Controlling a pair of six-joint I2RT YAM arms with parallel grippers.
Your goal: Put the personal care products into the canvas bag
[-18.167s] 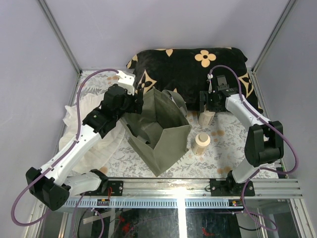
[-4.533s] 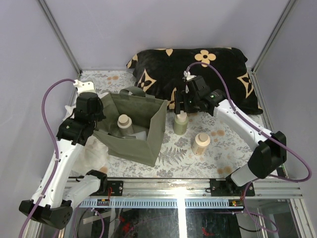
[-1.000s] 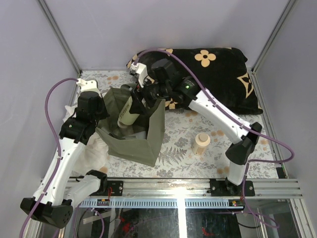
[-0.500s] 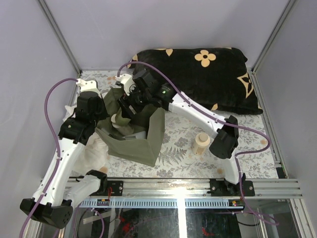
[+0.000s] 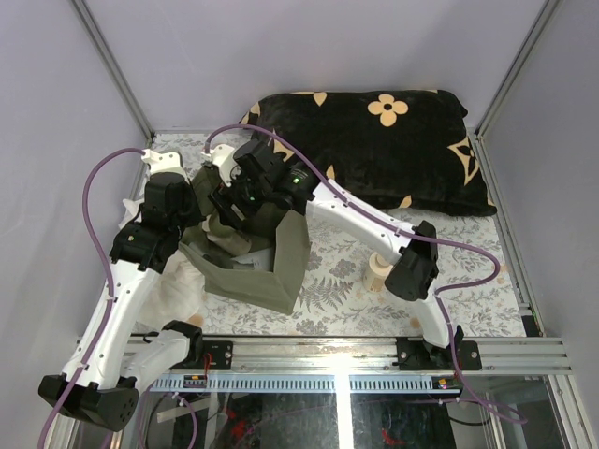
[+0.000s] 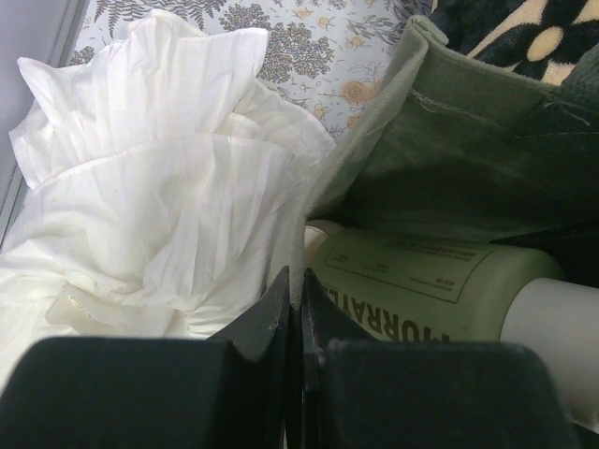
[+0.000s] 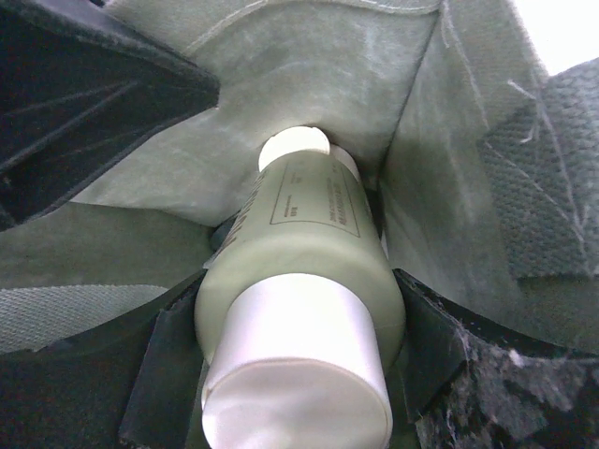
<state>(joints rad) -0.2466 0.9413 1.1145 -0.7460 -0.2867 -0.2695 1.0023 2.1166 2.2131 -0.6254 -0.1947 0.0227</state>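
— Where are we?
— Our right gripper (image 7: 299,367), mostly open, grips a bottle (image 7: 304,253) low inside the bag (image 5: 290,257). Our left gripper (image 6: 292,309) is pinched shut at its rim.
— Next?
— We let go, lift clear, then fetch the other bottle (image 5: 377,271).

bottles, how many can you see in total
3: one bottle in the right gripper inside the canvas bag, a second bottle's cap beyond it, a third bottle on the table. More may be hidden.

We see a floral-patterned desk (image 5: 346,281) carrying a black cushion (image 5: 393,140) across the top, a white cloth (image 5: 173,285) at left, the canvas bag (image 5: 281,257) left of centre, and one beige bottle (image 5: 377,271) right of centre.
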